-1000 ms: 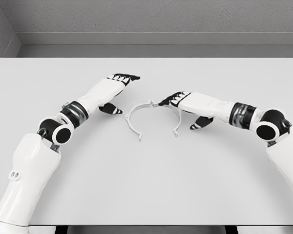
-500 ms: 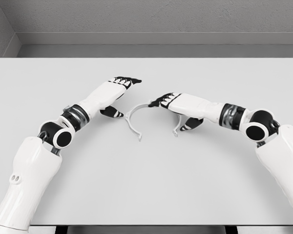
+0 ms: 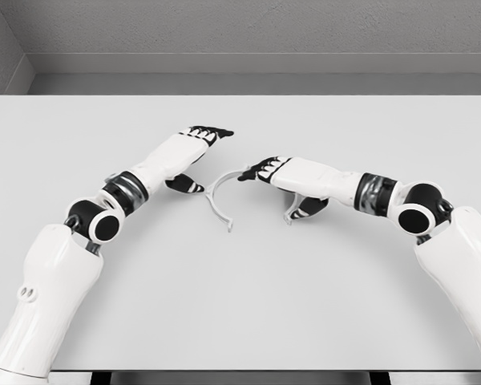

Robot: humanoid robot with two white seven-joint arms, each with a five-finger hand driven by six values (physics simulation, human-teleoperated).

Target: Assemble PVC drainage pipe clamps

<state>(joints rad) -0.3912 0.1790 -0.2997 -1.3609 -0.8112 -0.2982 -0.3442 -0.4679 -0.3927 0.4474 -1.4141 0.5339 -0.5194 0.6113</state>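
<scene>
A thin white PVC clamp lies as an open arch at the table's middle. Its left half (image 3: pixel 214 200) curves down to a foot near the centre. The right half (image 3: pixel 289 216) is mostly hidden under my right hand (image 3: pixel 272 192), which lies over it with fingers (image 3: pixel 258 169) stretched left to the arch's top and thumb (image 3: pixel 309 207) beside the right foot. I cannot tell whether the hand touches the clamp. My left hand (image 3: pixel 207 159) sits just left of the arch, fingers (image 3: pixel 210 132) straight and spread, thumb (image 3: pixel 184 184) close to the left half, holding nothing.
The white table (image 3: pixel 240 305) fills the view, its near edge at the bottom. A grey wall (image 3: pixel 240 32) rises behind the far edge. Both forearms lie low across the table on either side of the clamp.
My right hand has slid left over the clamp's right half, its fingertips now at the arch's top. The left hand has barely shifted. The clamp has stayed in place.
</scene>
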